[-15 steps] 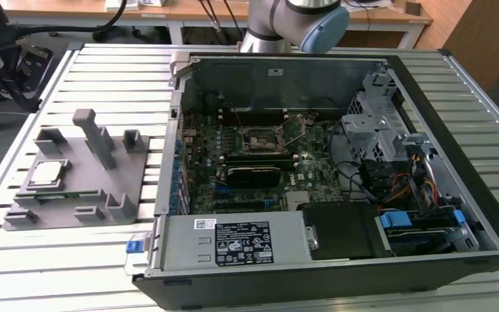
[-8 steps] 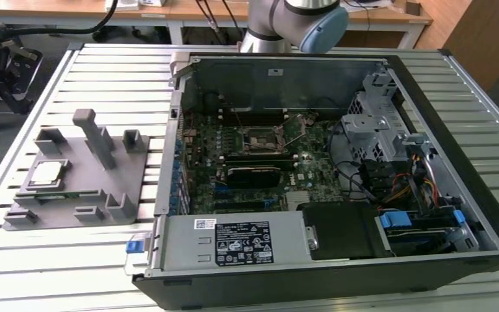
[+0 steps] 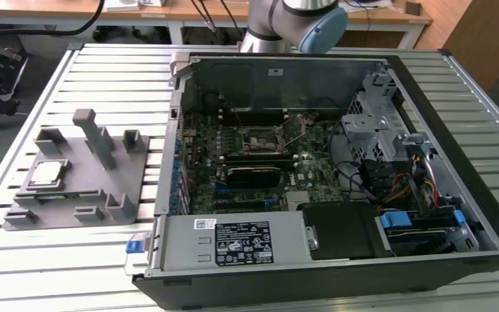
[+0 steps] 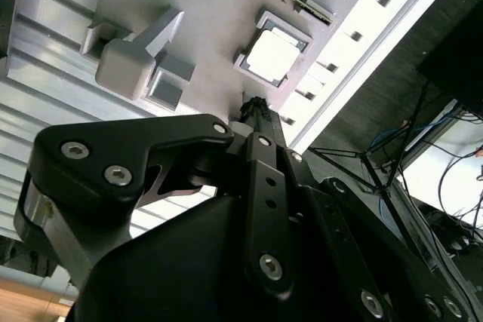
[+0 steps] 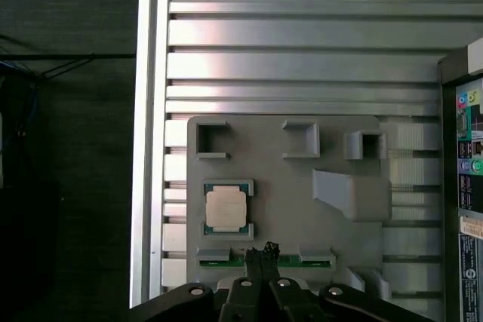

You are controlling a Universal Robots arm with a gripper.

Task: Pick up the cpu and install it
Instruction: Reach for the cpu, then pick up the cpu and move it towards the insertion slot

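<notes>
The end effector (image 5: 262, 249) shows in both wrist views as a black linkage. Its two fingers are drawn together at the tip with nothing between them, so it is closed and empty. Most of its body is cut off by the frame edges, and in the second wrist view its bulk (image 4: 253, 103) hides much of the scene.

Beneath the fingertips, the first wrist view shows a thin green strip (image 5: 309, 262) in a slot of the grey fixture tray (image 5: 302, 216), partly covered by the fingers.

The cpu (image 5: 226, 208) lies flat in its square nest on that tray, silvery top up. It sits near the fingertips but apart from them and untouched.

In the exterior view the tray (image 3: 102, 195) with the cpu (image 3: 45, 172) sits on the slatted table (image 3: 102, 71), on the exterior view's left. An open computer case (image 3: 475, 162) stands beside it. The arm (image 3: 293, 19) is cut off at the upper edge.
</notes>
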